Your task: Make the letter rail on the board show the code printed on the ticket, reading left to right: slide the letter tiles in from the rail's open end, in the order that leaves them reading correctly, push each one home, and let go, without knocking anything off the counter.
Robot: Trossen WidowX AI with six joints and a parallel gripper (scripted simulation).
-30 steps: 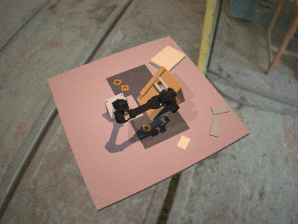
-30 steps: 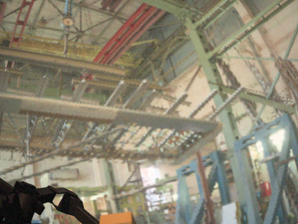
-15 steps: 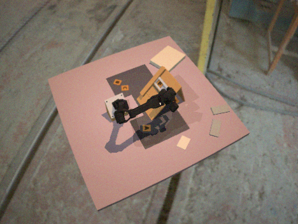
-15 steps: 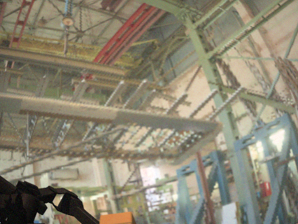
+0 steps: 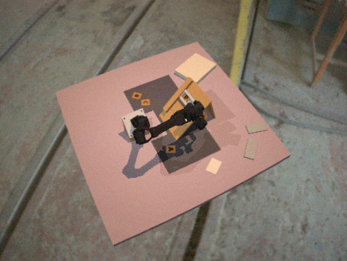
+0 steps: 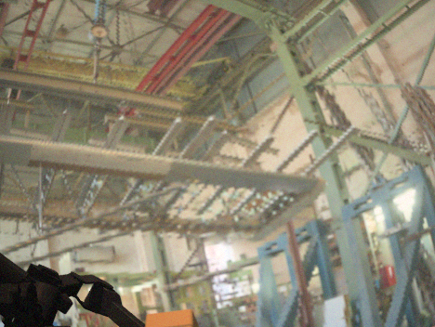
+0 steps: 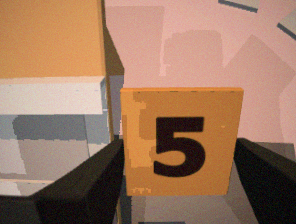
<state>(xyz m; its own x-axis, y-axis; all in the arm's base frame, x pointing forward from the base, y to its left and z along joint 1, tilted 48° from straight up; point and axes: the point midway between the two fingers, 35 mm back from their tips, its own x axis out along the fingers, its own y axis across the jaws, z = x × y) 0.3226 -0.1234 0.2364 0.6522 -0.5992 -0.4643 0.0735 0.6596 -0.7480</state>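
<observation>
My gripper (image 5: 203, 118) (image 7: 179, 146) is shut on an orange tile (image 7: 220, 107) marked with a black 5, which faces the wrist view upright. The tile is just right of the white rail (image 7: 50, 96) on the orange board (image 7: 47, 37) (image 5: 179, 130), with a narrow gap between tile and rail end. In the top view the rail (image 5: 192, 97) holds a tile (image 5: 186, 97); the arm hides part of the rail. Two loose tiles (image 5: 136, 96) (image 5: 145, 102) lie on the dark mat's far part, and one tile (image 5: 170, 149) on its near part. No code is readable.
A large cream slab (image 5: 195, 67) lies behind the board. A small pale card (image 5: 213, 165) lies near the front, and two grey-green blocks (image 5: 256, 127) (image 5: 250, 149) lie at the right. The arm's pale base (image 5: 127, 121) stands left of the board.
</observation>
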